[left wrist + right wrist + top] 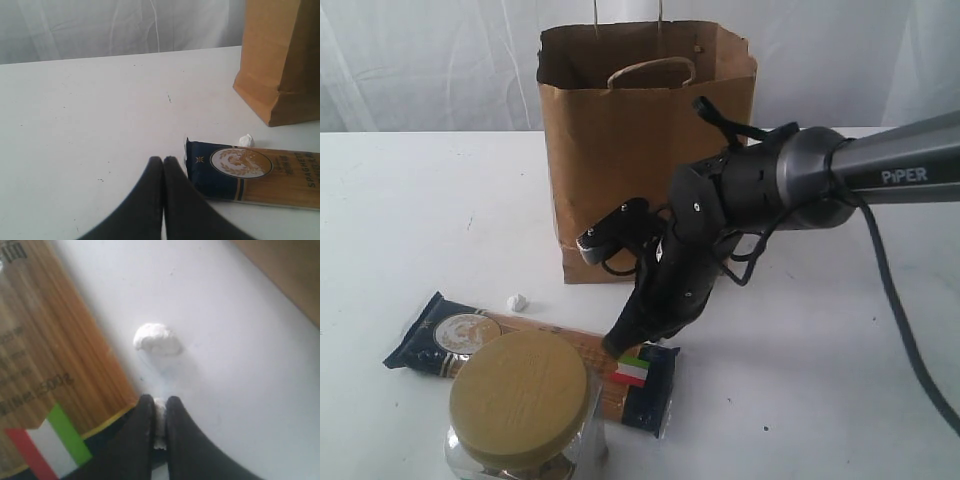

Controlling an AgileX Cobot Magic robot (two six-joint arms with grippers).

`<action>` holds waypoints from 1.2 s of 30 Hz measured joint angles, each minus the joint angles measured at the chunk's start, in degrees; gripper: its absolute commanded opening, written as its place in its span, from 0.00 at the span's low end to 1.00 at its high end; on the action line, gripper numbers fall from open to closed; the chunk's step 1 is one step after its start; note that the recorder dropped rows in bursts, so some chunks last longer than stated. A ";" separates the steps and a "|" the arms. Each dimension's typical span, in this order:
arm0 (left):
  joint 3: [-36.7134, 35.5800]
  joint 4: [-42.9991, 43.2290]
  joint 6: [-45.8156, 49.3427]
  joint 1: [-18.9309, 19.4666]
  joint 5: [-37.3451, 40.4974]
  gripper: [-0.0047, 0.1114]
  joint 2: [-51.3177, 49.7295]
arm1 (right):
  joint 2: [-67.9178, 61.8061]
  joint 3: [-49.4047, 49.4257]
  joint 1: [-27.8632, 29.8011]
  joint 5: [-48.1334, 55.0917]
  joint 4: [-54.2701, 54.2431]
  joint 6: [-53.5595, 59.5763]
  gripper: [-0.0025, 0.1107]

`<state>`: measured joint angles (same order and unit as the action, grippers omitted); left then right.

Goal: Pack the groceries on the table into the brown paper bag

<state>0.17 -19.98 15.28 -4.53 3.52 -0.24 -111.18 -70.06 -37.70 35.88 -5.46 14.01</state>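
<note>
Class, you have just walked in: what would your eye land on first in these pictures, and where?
The brown paper bag stands open-topped at the back. Before it the right gripper points down by the flag end of the navy spaghetti packet, seemingly pinching a small white bit. Nearest the camera sits a jar with a wide tan lid.

Exterior facing bag (620,150), wrist views close, all sharing packet (440,340)
</note>
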 measured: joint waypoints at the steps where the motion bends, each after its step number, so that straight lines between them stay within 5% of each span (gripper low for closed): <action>1: 0.00 0.00 0.00 0.00 0.00 0.04 0.00 | 0.96 0.00 0.00 1.24 0.00 -0.11 0.02; 10: 0.00 0.00 0.00 0.00 0.00 0.04 0.00 | 9.95 0.00 0.00 11.50 -3.78 -0.57 0.02; 20: 0.00 0.00 0.00 0.00 0.00 0.04 0.00 | 25.67 0.00 0.00 18.86 -34.02 18.73 0.02; 26: 0.00 0.00 0.00 0.00 0.00 0.04 0.00 | 31.95 0.00 0.00 -1.10 -44.54 31.92 0.02; 36: 0.00 0.00 0.00 0.00 0.00 0.04 0.00 | 28.74 0.00 0.00 -42.66 -45.51 33.60 0.02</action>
<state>0.17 -19.98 15.28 -4.53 3.52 -0.24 -82.44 -70.06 -37.70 -6.78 -50.97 47.62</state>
